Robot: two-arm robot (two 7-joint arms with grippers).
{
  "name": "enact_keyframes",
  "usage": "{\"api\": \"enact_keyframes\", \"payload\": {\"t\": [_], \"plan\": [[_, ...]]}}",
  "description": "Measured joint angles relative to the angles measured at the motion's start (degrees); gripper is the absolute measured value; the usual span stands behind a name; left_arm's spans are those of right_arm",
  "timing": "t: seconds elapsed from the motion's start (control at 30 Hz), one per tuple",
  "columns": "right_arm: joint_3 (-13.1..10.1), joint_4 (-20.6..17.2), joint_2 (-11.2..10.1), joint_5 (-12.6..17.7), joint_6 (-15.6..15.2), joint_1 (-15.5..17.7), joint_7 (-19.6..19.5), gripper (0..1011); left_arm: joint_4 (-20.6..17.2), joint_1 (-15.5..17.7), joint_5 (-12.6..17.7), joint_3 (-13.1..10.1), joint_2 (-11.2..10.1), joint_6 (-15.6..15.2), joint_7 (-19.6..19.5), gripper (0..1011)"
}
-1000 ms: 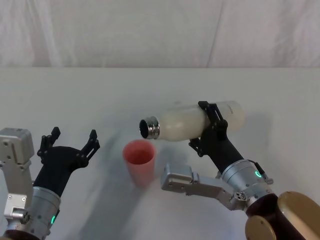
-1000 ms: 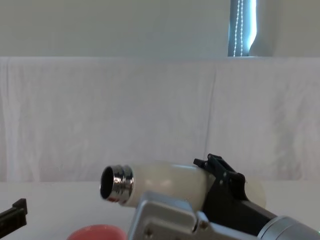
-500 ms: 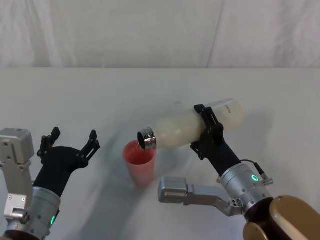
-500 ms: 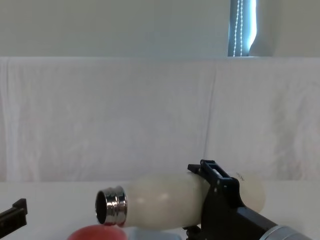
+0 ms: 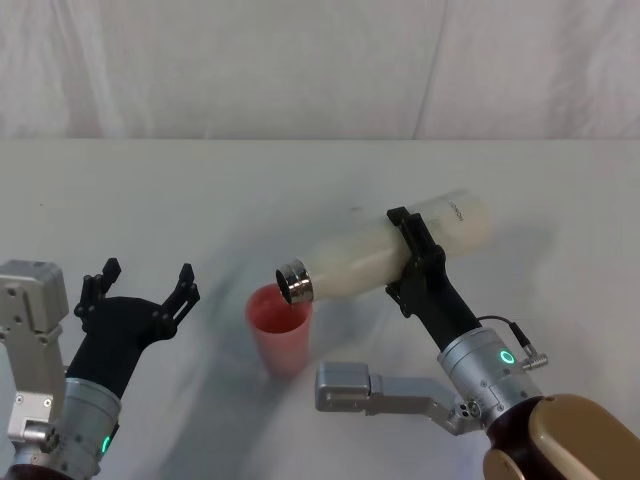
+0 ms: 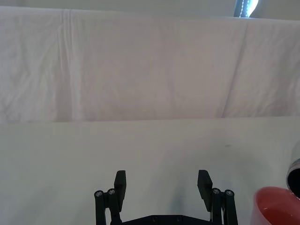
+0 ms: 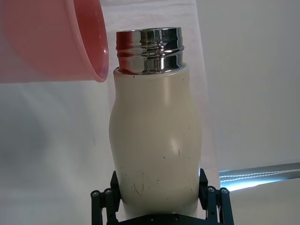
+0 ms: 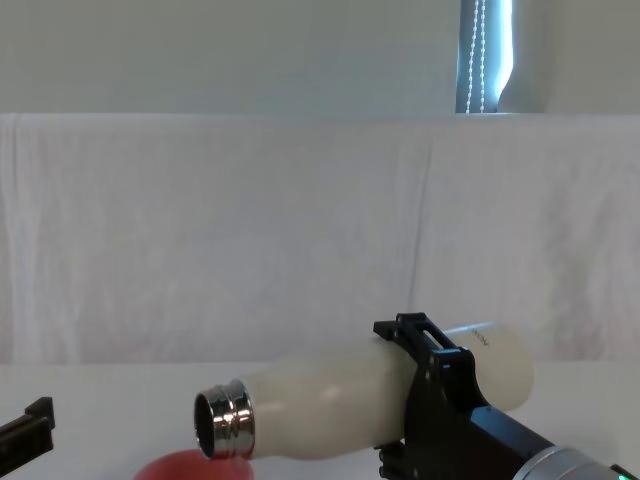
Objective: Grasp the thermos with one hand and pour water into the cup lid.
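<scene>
Centrally, right gripper [image 5: 410, 262] clamped around cream thermos [image 5: 385, 256], tipped neck-down, chrome mouth over rim of pink cup lid [image 5: 280, 327] standing on white table [image 5: 200, 200]; left gripper [image 5: 140, 290] idle with fingers spread, left of cup.

matt cream thermos [image 7: 157, 150] with shiny chrome neck, smooth pink plastic cup lid [image 5: 279, 325], white cloth backdrop [image 8: 250, 230]

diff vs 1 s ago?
The right gripper, jaws shut on the thermos, tipped it further: the chrome neck dropped from above and behind the cup lid to its rim, and the base rose. No water is visible. The cup lid stayed put; the left gripper remains open and idle to its left.
</scene>
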State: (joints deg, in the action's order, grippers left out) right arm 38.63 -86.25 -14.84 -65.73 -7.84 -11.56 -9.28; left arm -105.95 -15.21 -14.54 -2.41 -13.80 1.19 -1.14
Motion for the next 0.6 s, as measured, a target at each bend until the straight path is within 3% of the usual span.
{"api": "enact_keyframes", "payload": {"t": [0.6], "plan": [[0.85, -0.07, -0.94, -2.52, -1.26, -1.13, -0.57, 956, 0.0, 0.0, 0.0, 0.0, 0.0, 0.0, 0.0, 1001]]}}
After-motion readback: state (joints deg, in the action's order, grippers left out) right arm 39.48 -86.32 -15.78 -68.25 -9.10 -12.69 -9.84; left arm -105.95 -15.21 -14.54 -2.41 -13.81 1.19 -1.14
